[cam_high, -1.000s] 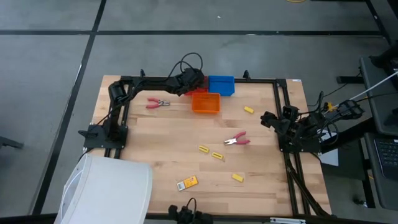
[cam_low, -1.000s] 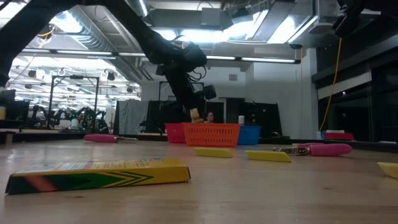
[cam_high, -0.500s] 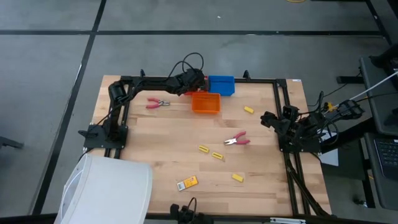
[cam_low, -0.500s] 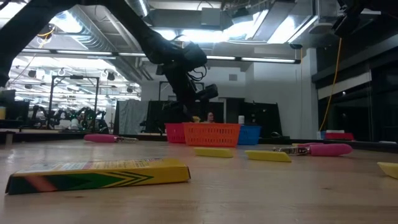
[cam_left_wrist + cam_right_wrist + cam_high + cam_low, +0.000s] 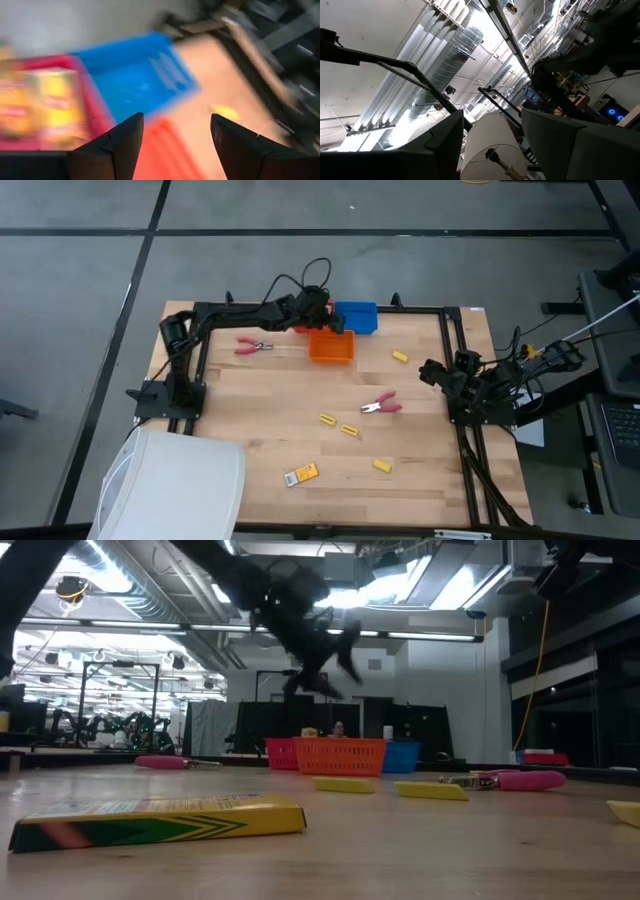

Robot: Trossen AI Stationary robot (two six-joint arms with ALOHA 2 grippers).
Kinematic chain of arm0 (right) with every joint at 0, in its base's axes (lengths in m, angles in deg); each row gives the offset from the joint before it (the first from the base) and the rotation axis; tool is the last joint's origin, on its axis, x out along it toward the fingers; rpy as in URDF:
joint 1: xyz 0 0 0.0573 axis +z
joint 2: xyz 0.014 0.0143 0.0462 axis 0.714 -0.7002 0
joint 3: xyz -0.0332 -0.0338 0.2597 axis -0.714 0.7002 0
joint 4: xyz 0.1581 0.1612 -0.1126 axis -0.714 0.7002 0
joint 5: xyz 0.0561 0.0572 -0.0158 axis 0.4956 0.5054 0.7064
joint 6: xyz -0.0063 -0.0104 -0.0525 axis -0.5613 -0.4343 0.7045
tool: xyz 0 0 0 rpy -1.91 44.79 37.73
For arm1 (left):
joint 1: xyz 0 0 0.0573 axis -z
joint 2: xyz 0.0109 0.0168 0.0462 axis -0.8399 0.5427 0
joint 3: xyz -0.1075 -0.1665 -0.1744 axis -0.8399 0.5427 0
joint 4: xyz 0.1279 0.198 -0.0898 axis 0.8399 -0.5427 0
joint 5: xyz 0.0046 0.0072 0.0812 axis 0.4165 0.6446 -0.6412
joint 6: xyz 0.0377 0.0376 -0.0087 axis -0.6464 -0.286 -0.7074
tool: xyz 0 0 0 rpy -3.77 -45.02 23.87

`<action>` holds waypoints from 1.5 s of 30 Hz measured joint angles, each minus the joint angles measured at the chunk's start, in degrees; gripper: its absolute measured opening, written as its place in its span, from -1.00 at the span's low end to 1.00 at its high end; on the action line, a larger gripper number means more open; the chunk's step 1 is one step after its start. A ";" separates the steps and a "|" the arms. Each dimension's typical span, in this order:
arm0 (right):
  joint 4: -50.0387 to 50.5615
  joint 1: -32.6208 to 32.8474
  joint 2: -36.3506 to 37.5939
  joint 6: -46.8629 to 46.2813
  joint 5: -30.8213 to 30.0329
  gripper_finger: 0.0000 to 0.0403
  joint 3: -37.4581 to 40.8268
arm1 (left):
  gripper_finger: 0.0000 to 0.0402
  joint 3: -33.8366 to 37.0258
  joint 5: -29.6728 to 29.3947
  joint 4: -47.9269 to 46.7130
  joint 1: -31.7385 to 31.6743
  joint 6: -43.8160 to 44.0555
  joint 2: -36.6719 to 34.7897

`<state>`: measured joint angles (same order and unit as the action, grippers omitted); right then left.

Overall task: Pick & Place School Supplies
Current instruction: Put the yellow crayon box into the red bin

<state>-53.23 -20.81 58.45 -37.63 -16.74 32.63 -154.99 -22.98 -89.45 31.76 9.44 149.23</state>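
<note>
A pale wooden desk (image 5: 250, 430) fills the frame. The left hand (image 5: 172, 137) hangs spread and empty above the red bin (image 5: 90, 100), where yellow packets (image 5: 55, 100) already lie, so a drop seems just done. Next comes another pick: pink-handled pliers (image 5: 254, 346) lie nearest, a second pair (image 5: 380, 405) and small yellow blocks (image 5: 338, 424) mid-desk. The right hand (image 5: 432, 372) waits, parted, at the desk's edge.

The left gripper (image 5: 322, 306) hangs above the three bins (image 5: 332, 346) at the table's (image 5: 250, 410) far edge. Beyond its fingers (image 5: 112, 147) lie two bins side by side, packets (image 5: 55, 100) apparently in one. A small block (image 5: 223, 111) sits past the other finger, with one bin directly below both.
</note>
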 joint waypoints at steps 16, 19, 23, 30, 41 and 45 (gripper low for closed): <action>-1.75 0.00 0.02 -0.09 0.70 0.02 0.00 | 0.11 0.00 -5.83 -30.30 39.99 12.49 -8.09; -2.08 0.00 0.01 -0.45 0.70 0.02 0.00 | 0.11 0.00 -7.45 -32.54 46.28 17.83 -8.06; -2.11 0.00 0.02 -1.48 0.73 0.02 0.00 | 0.11 0.00 -7.36 -36.02 51.11 21.47 -6.63; -2.10 0.00 0.00 -1.77 1.99 0.02 0.00 | 0.11 0.00 -2.46 -40.89 51.00 21.72 -2.59; -1.88 0.00 0.02 -0.25 1.98 0.02 0.00 | 0.11 0.00 8.81 -30.52 47.98 13.33 -0.36; -1.74 0.00 0.02 -0.05 2.26 0.02 0.00 | 0.11 0.00 9.21 -31.37 47.84 11.62 -0.09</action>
<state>-54.98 -20.81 58.47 -37.68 -14.48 32.63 -154.99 -13.78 -120.82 79.61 21.06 149.15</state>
